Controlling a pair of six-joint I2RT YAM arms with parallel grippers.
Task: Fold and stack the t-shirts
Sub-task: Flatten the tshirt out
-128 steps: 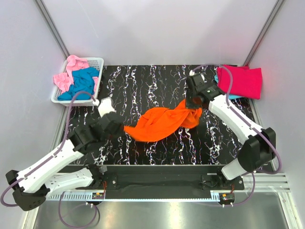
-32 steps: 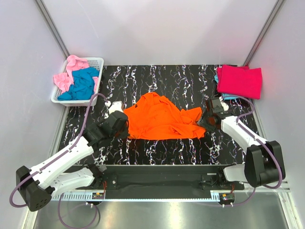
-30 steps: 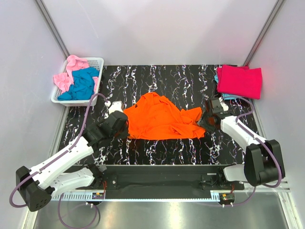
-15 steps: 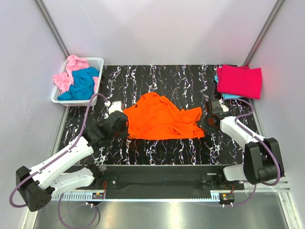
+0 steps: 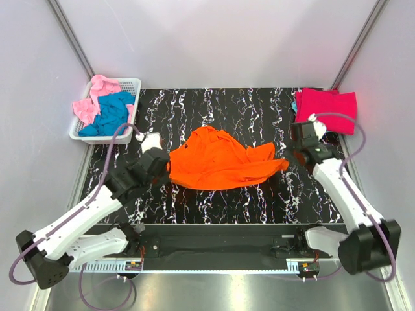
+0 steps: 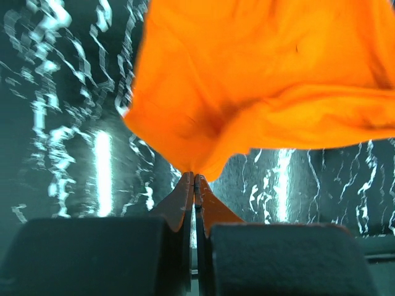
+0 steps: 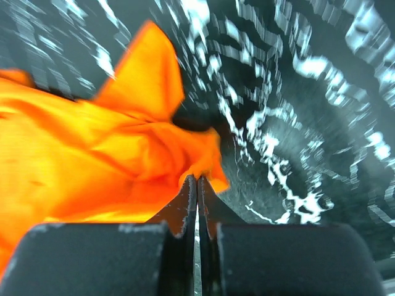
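Observation:
The orange t-shirt (image 5: 224,163) is held up at its edges by both grippers but still lies mostly on the middle of the black marbled table (image 5: 220,107). My left gripper (image 5: 170,170) is shut on its left edge; the left wrist view shows the cloth (image 6: 259,92) pinched at the fingertips (image 6: 195,177). My right gripper (image 5: 287,163) is shut on its right corner, seen in the right wrist view (image 7: 197,177) with the cloth (image 7: 105,160) bunched. A folded crimson-pink t-shirt (image 5: 326,109) lies at the far right on a teal blue one (image 5: 310,132). Light pink (image 5: 93,97) and teal blue (image 5: 111,115) shirts sit in the basket.
The white lattice basket (image 5: 129,85) stands at the table's far left corner. Grey walls with metal posts (image 5: 71,35) enclose the back and sides. A metal rail (image 5: 220,262) runs along the near edge by the arm bases.
Both grippers have moved slightly down with the orange shirt. The right gripper moved to the right and slightly toward the near edge; the left barely moved sideways.

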